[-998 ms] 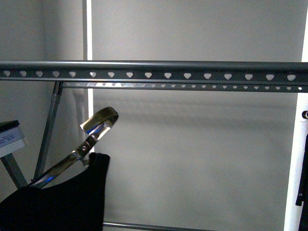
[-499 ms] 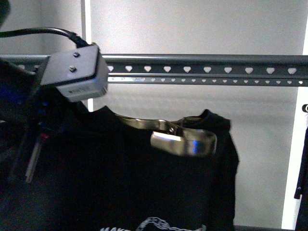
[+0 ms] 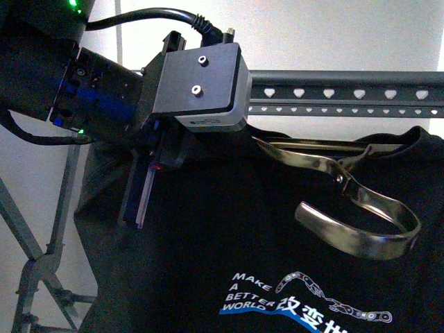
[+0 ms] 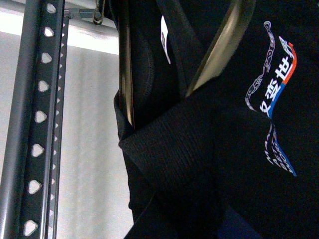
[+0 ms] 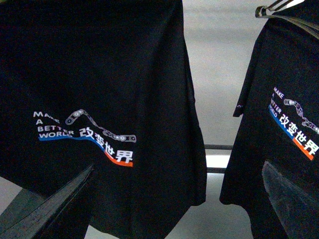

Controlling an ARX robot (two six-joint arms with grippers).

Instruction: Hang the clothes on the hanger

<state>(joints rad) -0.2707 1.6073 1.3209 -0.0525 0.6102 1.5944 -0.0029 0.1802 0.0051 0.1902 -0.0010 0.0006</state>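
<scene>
Two heart-punched rack rails (image 3: 347, 92) cross a pale wall (image 3: 333, 35); left tool (image 3: 139, 208) pinches black T-shirt (image 3: 229, 229), right tool (image 5: 178, 165) gapes.

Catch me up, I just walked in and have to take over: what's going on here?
The robot's left hand is up by the rack's rail with a black T-shirt on a metal hanger; its grip is hidden. The hanger's hook hangs tilted below the rail, not yet hooked on. The right hand is open and empty. A second T-shirt hangs nearby.
</scene>
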